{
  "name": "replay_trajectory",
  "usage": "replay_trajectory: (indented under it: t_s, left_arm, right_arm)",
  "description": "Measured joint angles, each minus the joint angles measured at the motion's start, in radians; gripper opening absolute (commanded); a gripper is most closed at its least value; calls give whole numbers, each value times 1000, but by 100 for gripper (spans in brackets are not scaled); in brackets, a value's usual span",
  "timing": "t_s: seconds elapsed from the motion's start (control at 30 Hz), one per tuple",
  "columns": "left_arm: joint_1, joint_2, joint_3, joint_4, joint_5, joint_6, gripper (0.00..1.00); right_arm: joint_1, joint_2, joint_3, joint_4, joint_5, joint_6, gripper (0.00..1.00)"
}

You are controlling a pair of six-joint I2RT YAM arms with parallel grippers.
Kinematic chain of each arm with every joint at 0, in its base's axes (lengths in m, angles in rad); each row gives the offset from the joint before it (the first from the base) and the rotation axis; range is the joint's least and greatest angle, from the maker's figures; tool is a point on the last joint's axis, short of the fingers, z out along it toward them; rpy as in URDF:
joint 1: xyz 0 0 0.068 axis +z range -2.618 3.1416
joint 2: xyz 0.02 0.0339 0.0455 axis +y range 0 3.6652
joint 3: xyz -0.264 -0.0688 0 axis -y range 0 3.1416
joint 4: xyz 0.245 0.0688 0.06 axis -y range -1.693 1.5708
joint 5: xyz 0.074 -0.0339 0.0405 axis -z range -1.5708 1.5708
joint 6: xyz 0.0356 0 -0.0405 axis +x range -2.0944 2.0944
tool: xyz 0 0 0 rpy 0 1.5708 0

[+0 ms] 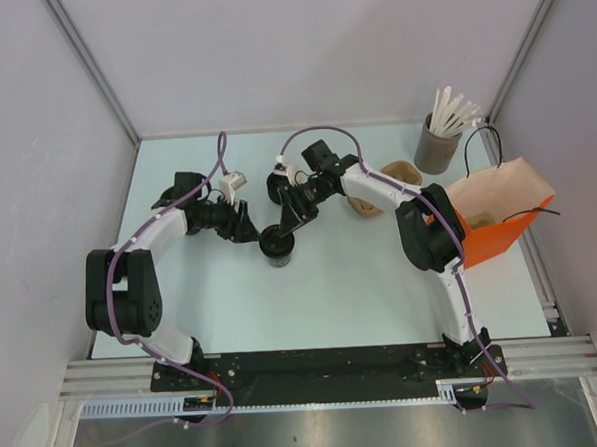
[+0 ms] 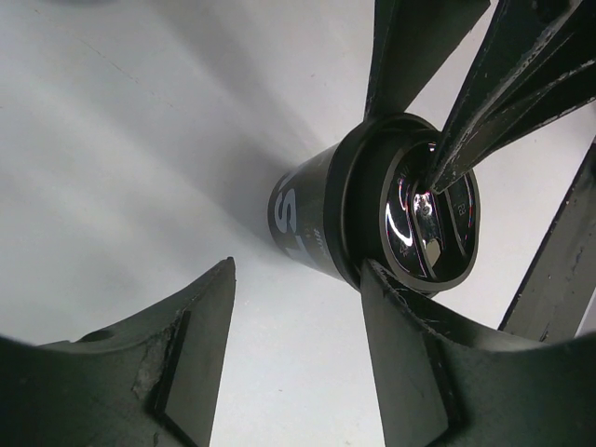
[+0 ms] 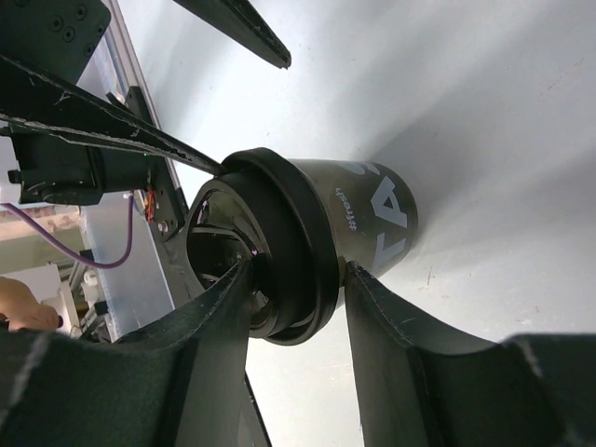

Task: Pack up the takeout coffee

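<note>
Pale table: lidded takeout coffee mid-surface, white sticks in grey tub

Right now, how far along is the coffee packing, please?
Done: the round black lid sits on the small black disposable cup. In hand: the right claw is opening around the lid's rim; the left claw stands open beside it. Left: the cup stands on the table, not in the orange paper bag.
</note>
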Motion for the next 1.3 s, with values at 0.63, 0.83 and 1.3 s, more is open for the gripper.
replay_trajectory:
  t_s: [0.63,0.83,1.3]
  left_arm:
    - [0,0,2,-3,28,-4,63]
    - [12,-1,2,-18,29,-1,63]
    - [44,-24,5,-15,66,-25,63]
  right_arm:
    - [12,59,132,-111,-4,-58,59]
    - [24,59,140,-123,-5,-79,57]
    - [7,59,170,-135,-24,-103,74]
